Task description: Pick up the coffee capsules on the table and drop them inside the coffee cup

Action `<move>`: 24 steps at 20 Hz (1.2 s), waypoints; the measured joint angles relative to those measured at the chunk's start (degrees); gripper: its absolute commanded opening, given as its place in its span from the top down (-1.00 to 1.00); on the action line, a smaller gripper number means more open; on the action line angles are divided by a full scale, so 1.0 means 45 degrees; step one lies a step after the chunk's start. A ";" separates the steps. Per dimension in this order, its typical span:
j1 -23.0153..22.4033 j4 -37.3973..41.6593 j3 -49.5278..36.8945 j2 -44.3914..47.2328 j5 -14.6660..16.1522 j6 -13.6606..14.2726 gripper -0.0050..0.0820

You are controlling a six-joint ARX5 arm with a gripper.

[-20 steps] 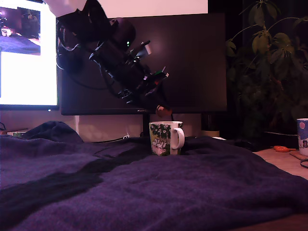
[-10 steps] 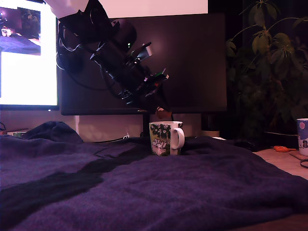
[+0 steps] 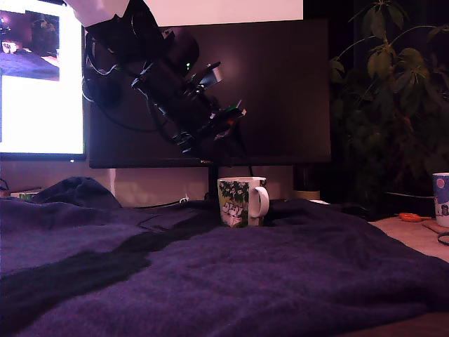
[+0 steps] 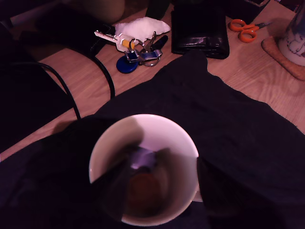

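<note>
The coffee cup [image 3: 242, 201], a white mug with a green leafy print, stands upright on the table's dark blue-purple blanket [image 3: 280, 281]. In the wrist view I look straight down into the coffee cup [image 4: 162, 131]. A copper-brown coffee capsule [image 4: 142, 190] lies on its bottom, and a darker one with a pale shiny face [image 4: 143, 159] lies beside it. My gripper [image 3: 231, 149] hangs just above the mug's rim. It is open, and its dark blurred fingers [image 4: 76, 176] stand apart on either side of the mug's mouth with nothing between them.
A large dark monitor [image 3: 280, 91] stands right behind the mug, and a plant [image 3: 393, 105] is at the exterior view's right. On the bare wood lie keys [image 4: 138, 50], a black wallet [image 4: 198, 28], orange scissors [image 4: 245, 29] and a blue-and-white cup [image 3: 440, 199].
The copper-brown capsule held at the fingertips above the mug half a second ago no longer shows in the exterior view. The arm has barely moved.
</note>
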 measured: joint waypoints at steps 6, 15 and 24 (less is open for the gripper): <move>0.0000 -0.0136 0.0000 0.0000 0.0287 0.0146 0.94; 0.0083 -0.1171 0.0000 -0.0053 0.0427 0.0918 0.94; 0.1044 -0.2380 -0.0039 -0.1588 0.0452 0.1564 0.94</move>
